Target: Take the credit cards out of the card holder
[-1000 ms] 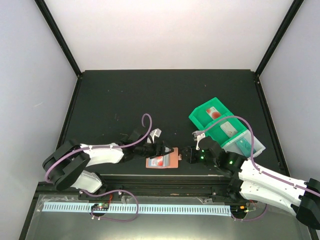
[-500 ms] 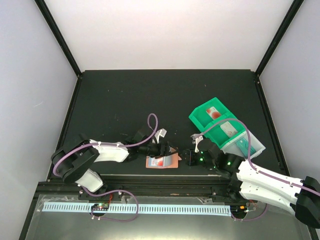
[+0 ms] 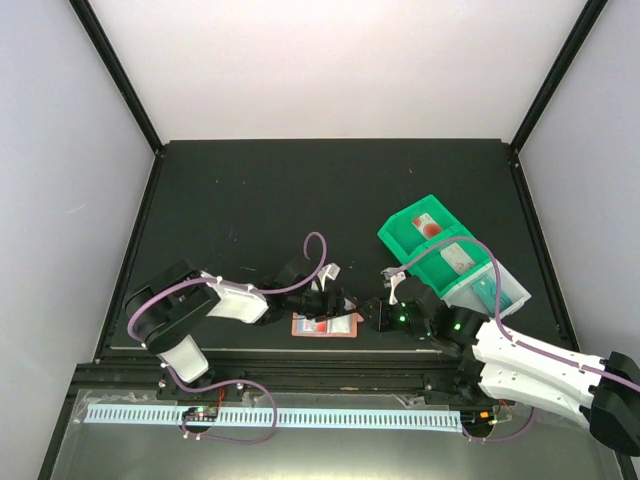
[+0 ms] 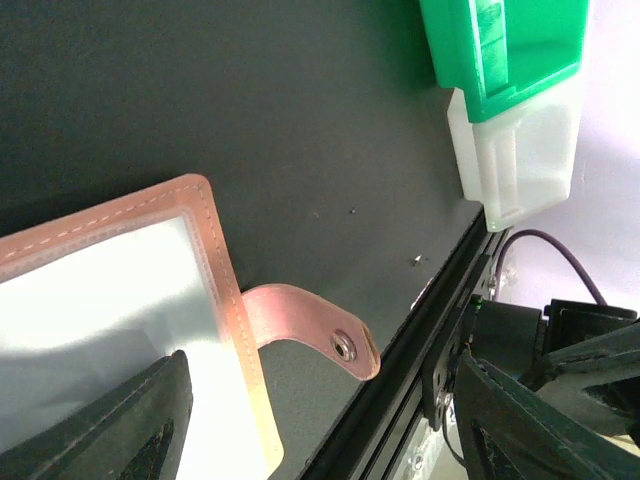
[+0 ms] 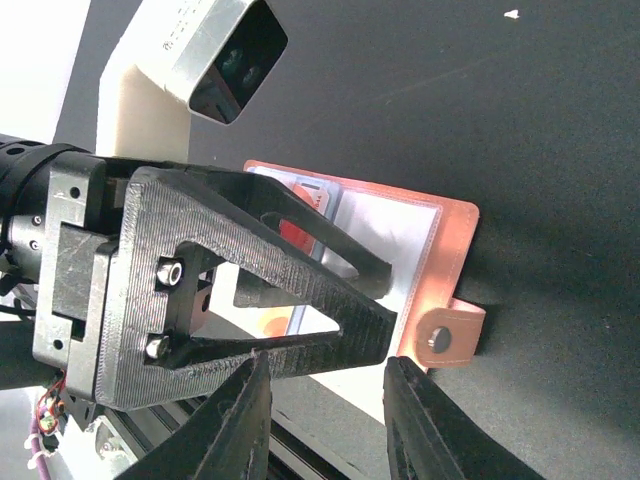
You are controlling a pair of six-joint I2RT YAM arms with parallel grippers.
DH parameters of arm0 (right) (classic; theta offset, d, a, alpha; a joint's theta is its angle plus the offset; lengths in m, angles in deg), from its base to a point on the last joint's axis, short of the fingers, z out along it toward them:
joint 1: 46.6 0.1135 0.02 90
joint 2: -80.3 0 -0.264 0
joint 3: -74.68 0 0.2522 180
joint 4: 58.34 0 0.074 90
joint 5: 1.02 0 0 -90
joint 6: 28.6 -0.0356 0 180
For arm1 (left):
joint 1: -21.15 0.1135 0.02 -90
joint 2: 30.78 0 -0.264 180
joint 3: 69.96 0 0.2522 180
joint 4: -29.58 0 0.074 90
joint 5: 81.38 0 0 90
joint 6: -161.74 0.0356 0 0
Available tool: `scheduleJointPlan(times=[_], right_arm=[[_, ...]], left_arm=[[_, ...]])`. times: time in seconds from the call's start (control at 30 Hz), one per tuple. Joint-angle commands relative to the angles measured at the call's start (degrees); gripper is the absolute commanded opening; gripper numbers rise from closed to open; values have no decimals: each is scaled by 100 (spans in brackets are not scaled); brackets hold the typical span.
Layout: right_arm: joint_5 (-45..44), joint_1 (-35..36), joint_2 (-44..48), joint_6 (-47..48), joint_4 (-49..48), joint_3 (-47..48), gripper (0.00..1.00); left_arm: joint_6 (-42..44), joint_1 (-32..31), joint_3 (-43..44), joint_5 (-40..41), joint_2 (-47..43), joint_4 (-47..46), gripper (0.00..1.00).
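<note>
The salmon-orange card holder (image 3: pixel 325 325) lies open near the table's front edge, its snap tab (image 5: pixel 450 335) pointing right. My left gripper (image 3: pixel 325 302) is open, and its dark fingers (image 5: pixel 330 250) rest on the pale inner pockets. In the left wrist view, one finger (image 4: pixel 100 430) sits on the pale pocket beside the stitched edge of the card holder (image 4: pixel 215 260). A card with red and orange marks (image 5: pixel 295 235) shows in the pockets, partly hidden by those fingers. My right gripper (image 5: pixel 328 365) is open and empty just right of the card holder, near the tab.
A green plastic bin (image 3: pixel 430 238) with a pale tray (image 3: pixel 490 290) at its near end stands right of centre, behind my right arm. The bin also shows in the left wrist view (image 4: pixel 500 50). The table's black front rail (image 3: pixel 320 350) runs just below the card holder.
My left arm has swung right and its gripper has come down onto the open card holder, which still lies where it did before. My right gripper has barely moved.
</note>
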Motion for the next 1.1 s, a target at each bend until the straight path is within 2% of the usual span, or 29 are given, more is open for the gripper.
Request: scheduleJointPlan(times=[0.0,0.3,0.53,0.83,1.07], right_arm=[[32,-9,82,-38,-67,2,31],[170,19,-83,-84,-256,73,31],[288,175,-518,-163,-602,374,31],[290,629,-1635,-240,-1101,1138,30],[250,891,-2871,-238,-1410,1681,29]], left_arm=[[134,-34,293,-62,-218,44,73],[419,76,267,247,-1059,967,73],[625,508,-154,521,-2027,1756,71],[959,1133,-791,1226,-3698,3454,67],[757,1461,-1537,1304,-4648,3721,63]])
